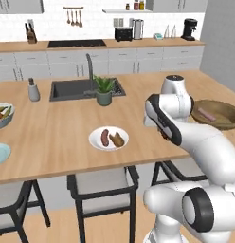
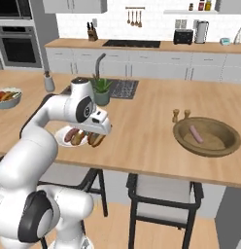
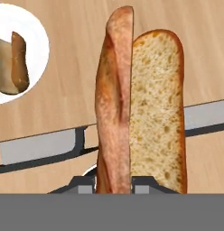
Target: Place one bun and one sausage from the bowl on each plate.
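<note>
- Stretching across both base views, the wooden counter [image 1: 53, 133] carries a dark sink [image 1: 72, 89] with a potted plant [image 1: 104, 90] at its edge.
- At the right end of the counter lies the wooden bowl [image 2: 207, 136], with one pale pink sausage [image 2: 196, 133] inside; two small wooden shakers [image 2: 181, 115] stand just behind its rim.
- A white plate [image 1: 108, 138] sits near the front edge of the counter and holds a reddish-brown sausage [image 1: 105, 137] with a bun [image 1: 118, 139] beside it, the two touching.
- A pale teal plate [image 1: 1, 153] shows at the far left edge of the counter, near a pale bowl of coloured fruit [image 1: 3, 114].
- The pincer [image 3: 114, 182] is clamped on a second bun [image 3: 141, 108], which it holds in the air near the white plate; in the hand view this bun looks like a split roll, crust on one side and pale crumb on the other.
</note>
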